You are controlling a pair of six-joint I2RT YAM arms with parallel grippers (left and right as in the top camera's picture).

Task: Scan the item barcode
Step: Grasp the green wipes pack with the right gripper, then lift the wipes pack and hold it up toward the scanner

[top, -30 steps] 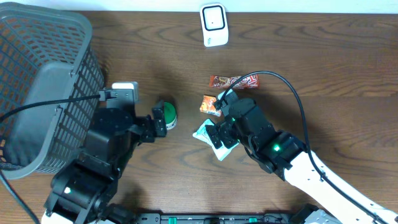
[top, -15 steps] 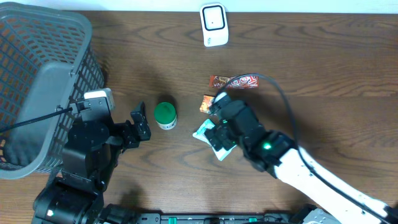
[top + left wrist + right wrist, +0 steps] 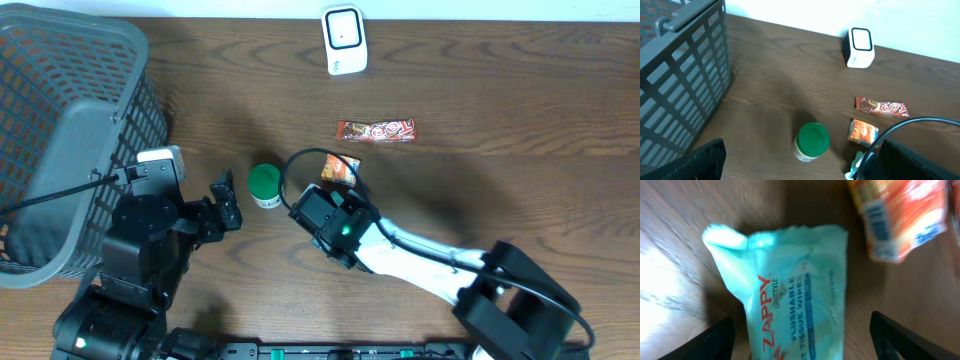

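1. We see the wipes pack (image 3: 795,295) lying flat on the table (image 3: 520,90), just near of the orange packet (image 3: 340,168).
2. Its long axis, lettering lengthwise, runs between the right gripper (image 3: 802,340) fingers, which we find spread clear of it.
3. The left gripper (image 3: 228,200) gapes beside the green-lidded jar (image 3: 264,184).

Basket (image 3: 120,140) blocks left edge; orange packet (image 3: 900,220) crowds wipes (image 3: 795,290).

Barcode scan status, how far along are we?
Done: nothing yet; the white box-shaped scanner has no item before it. In hand: right gripper open, straddling the teal plastic wipes pack flat on the brown wooden table. Remaining: grip, lift, show barcode to scanner.
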